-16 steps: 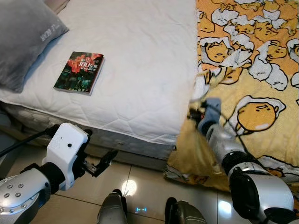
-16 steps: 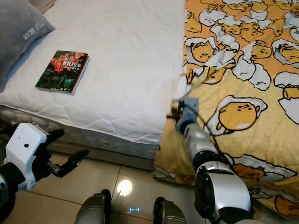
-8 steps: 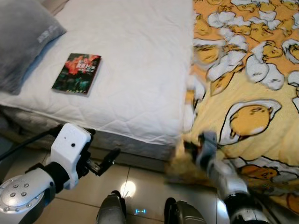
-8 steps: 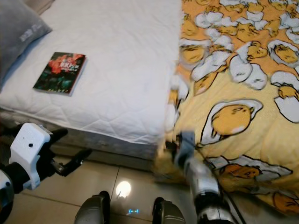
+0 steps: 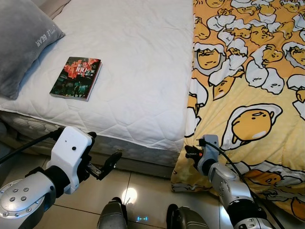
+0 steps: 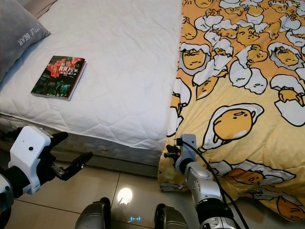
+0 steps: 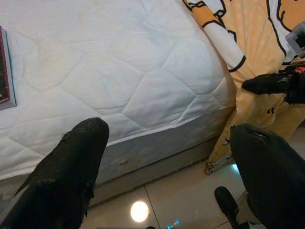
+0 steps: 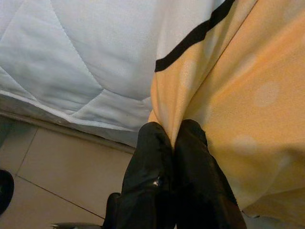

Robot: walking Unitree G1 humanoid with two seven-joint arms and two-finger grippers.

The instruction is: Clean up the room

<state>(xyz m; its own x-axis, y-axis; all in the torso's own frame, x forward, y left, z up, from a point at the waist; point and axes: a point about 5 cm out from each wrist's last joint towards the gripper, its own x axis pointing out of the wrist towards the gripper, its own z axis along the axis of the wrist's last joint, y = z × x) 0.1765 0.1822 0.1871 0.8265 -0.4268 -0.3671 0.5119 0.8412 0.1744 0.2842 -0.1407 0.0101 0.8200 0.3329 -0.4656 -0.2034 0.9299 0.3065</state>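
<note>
A yellow blanket printed with cartoon egg figures covers the right part of the bed and hangs over its near side. My right gripper is low at the bed's front edge, shut on the blanket's hanging edge; the fold runs down between its fingers. On the bare white mattress to the left lies a dark book with a red cover picture. My left gripper hangs open in front of the mattress side, above the floor, holding nothing.
A grey pillow rests at the bed's far left corner. Glossy tiled floor runs along the bed's front, with my feet on it. The mattress side and frame stand right before the left gripper.
My right gripper has dropped from the mattress top to the bed's front side, drawing the blanket edge down with it; the blanket now lies flatter. The left arm has hardly moved.
</note>
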